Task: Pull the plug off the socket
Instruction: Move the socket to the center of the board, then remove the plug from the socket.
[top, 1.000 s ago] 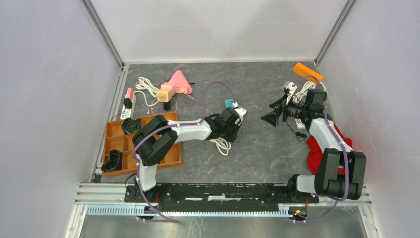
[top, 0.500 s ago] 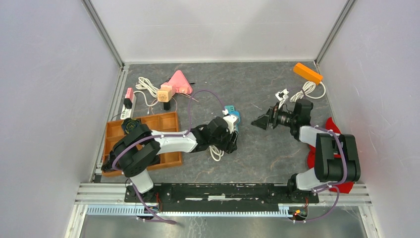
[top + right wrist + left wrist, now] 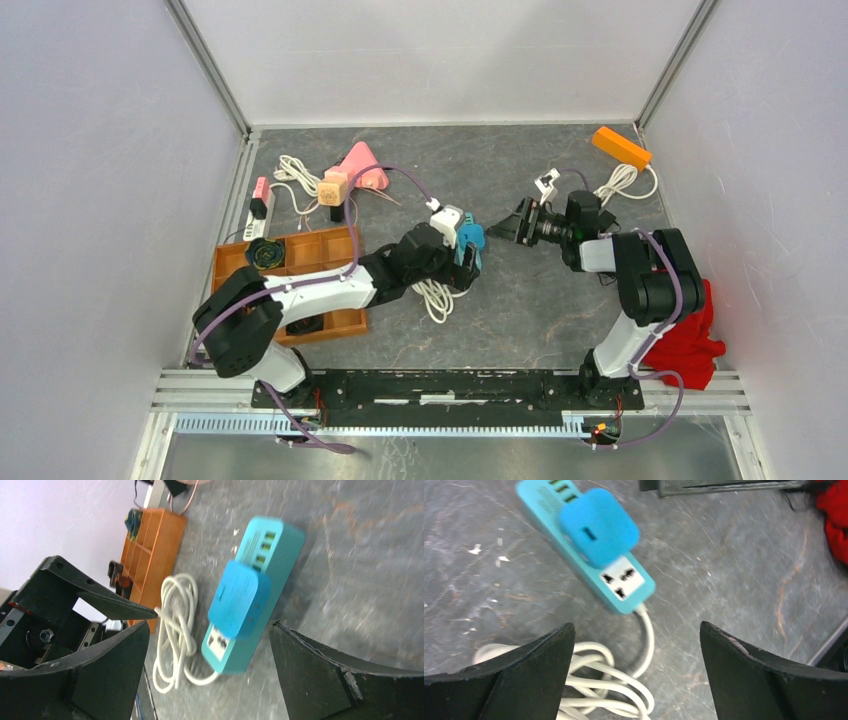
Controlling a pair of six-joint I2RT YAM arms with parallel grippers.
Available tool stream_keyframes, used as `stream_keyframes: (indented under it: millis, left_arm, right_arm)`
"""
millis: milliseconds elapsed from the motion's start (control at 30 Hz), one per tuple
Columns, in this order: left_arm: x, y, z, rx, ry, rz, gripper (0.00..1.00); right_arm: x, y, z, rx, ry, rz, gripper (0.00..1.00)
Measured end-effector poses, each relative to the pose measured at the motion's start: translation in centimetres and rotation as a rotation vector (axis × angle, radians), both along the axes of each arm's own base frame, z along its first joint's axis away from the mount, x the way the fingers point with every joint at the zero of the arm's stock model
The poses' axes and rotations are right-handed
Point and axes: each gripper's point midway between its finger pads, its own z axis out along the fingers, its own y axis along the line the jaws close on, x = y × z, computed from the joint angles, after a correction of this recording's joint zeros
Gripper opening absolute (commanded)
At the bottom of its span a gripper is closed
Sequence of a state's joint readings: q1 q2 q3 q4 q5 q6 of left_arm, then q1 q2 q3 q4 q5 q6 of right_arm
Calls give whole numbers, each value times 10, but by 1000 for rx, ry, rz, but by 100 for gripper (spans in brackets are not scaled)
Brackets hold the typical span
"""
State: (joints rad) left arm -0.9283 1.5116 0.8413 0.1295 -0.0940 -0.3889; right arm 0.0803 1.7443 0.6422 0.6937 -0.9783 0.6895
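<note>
A teal socket strip (image 3: 624, 580) lies flat on the grey table with a blue plug (image 3: 599, 527) seated in it. Its white cord (image 3: 594, 685) is coiled beside it. My left gripper (image 3: 636, 645) hovers open just above the strip's cord end, holding nothing. My right gripper (image 3: 210, 625) is open too, low over the table and facing the strip (image 3: 260, 575) and plug (image 3: 240, 600) from the right, not touching them. In the top view both grippers flank the strip (image 3: 470, 240), the left (image 3: 462, 262) over it and the right (image 3: 508, 228) just to its right.
An orange compartment tray (image 3: 340, 322) sits under the left arm. A pink wedge (image 3: 362, 165), wooden cube (image 3: 335, 187) and a white power strip (image 3: 258, 205) lie at the back left. An orange block (image 3: 620, 146) with a white cord (image 3: 615, 185) and a red cloth (image 3: 690, 335) are on the right.
My left gripper has gone from shut to wide open and has risen. The strip has slid nearer. The right gripper has swung left toward the strip.
</note>
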Motion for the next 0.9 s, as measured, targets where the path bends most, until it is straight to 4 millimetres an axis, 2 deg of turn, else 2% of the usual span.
stream_keyframes:
  millis: [133,233,367,533,800,900]
  left_arm:
    - [30,21,0,-39,33,85,100]
    - [47,30,-6,-61,56,126,100]
    - [44,20,-21,-74,92,89,98]
    - [43,12,-46,-52,137,68,89]
    - [53,4,-57,-39,148,77,79]
    - [57,1,-62,-31,153,81,72]
  right_arm:
    - [25,7,1,-1,-7,-22,94]
    - [26,14,-11,-10,28,-16,94]
    - [19,20,-27,-22,81,-1,94]
    - [16,22,-33,-14,108,12,93]
    - [13,26,-26,27,121,34,90]
    - [13,28,-20,47,114,45,88]
